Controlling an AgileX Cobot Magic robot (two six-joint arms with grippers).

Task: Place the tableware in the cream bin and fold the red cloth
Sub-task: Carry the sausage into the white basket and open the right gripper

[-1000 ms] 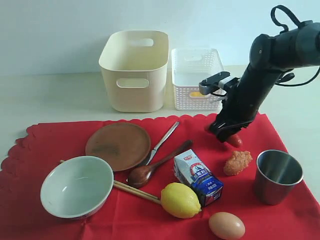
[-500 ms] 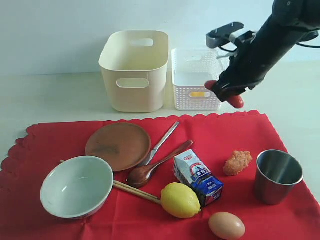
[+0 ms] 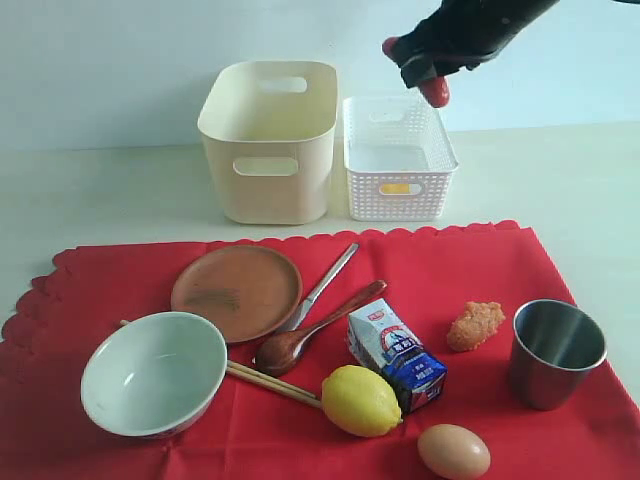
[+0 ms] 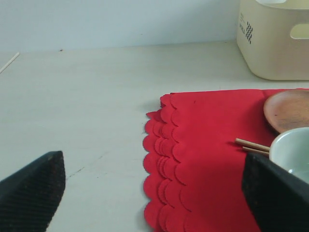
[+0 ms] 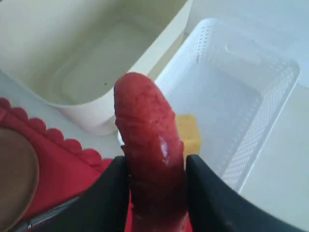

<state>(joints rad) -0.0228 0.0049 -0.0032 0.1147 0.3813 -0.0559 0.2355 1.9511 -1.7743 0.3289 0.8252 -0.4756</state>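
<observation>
The bin (image 3: 268, 140) stands empty at the back of the counter (image 3: 100, 190), with a white basket (image 3: 430, 190) just beside it on the right of the exterior view. A yellow block (image 5: 188, 135) lies in the basket.

The right tool (image 3: 430, 62) hangs in the air higher than the bin's rim and off to the basket's side. Its jaws are clamped narrow on a red sausage (image 5: 147, 145), which sticks out past the fingertips.

The cloth (image 3: 420, 265) lies flat in front of the bin, its scalloped back edge a little apart from the bin's base. All the tableware rests on it:
- The plate (image 3: 236, 291) is nearest the bin, straight in front of it.
- The bowl (image 3: 153, 372) is farther out, beyond the plate.
- The chopsticks (image 3: 272, 382) run under the bowl, so the bowl pins them down.
- The metal utensil (image 3: 325, 285) and the spoon (image 3: 310, 330) lie slanted along the plate's edge, on the basket's side.
- The cup (image 3: 555, 352) stands upright, farthest from the bin, past the basket's side.

Food lies among these things. A milk carton (image 3: 397, 355) is just beside the spoon, and a lemon (image 3: 360, 400) sits at the chopsticks' tips. An egg (image 3: 453, 451) lies farther out, and an orange crumbed piece (image 3: 476, 324) is beside the cup.

The left tool (image 4: 154, 198) is spread wide and holds nothing. It is held well up, pointing towards the cloth's edge, well apart from the bin.
</observation>
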